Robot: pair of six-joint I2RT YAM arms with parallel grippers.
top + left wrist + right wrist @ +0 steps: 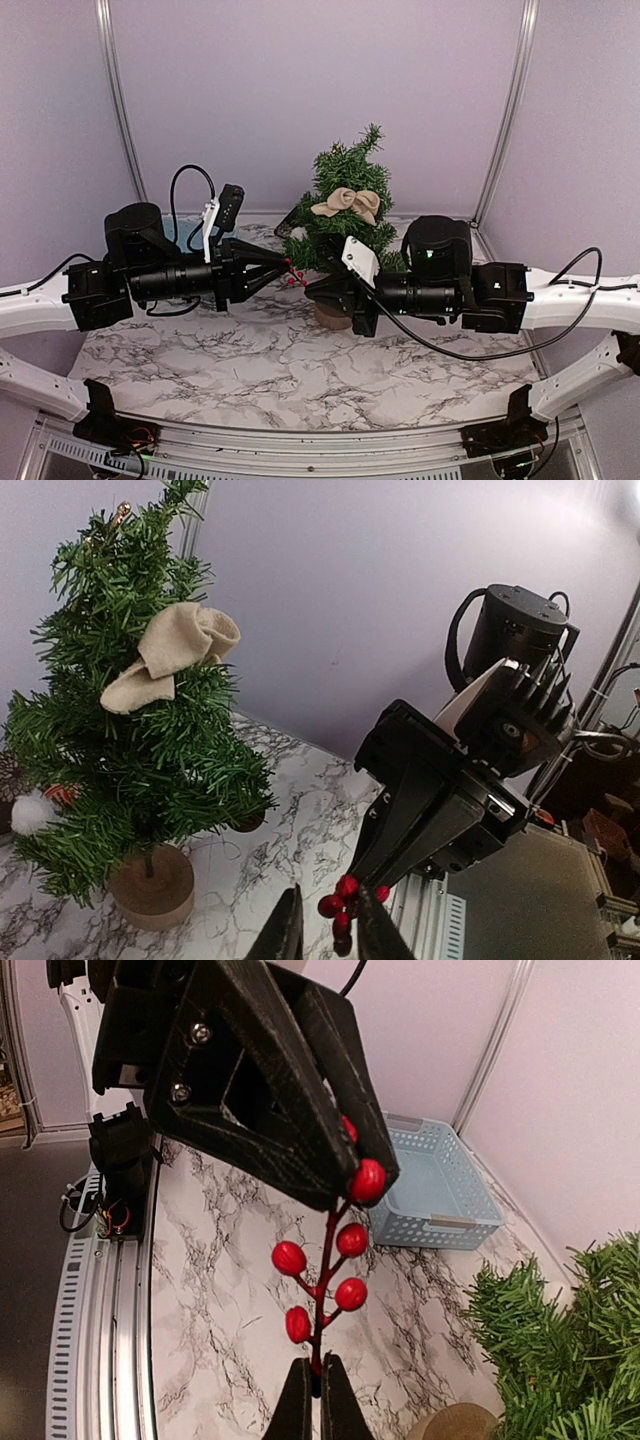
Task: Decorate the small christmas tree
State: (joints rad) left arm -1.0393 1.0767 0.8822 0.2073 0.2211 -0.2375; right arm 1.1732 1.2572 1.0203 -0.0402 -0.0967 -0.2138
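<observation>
Nearest, the two arms come in from 9 and 3 o'clock and meet over the middle of the marble-patterned bench (250,380). The right hand (320,1375) has its fingers pressed together on the bare lower end of a red berry sprig (322,1280). From that hand's own camera, the stem rises straight away from the grip. The left hand (286,268) has the sprig's berried tip between its fingers. From its wrist camera those fingers stand narrowly apart on either side of the cluster. I cannot tell whether they are pressing on it. In the overhead view the sprig spans the small gap between the two hands, running from about 4 o'clock up toward 10 o'clock.

Just behind the hands, at roughly 12 o'clock from the bench's middle, stands the small christmas tree (345,235). Its long axis is vertical, with the round tan stump (152,885) flat on the bench and the tip pointing up. In the overhead view the tip leans slightly toward 1 o'clock. The right hand hides part of the stump from above. A beige cloth bow (348,203) sits high in the branches, and a white pompom (30,813) hangs low on one side.

Farther off, toward 10 o'clock, a pale blue basket (440,1185) rests near the back wall.
</observation>
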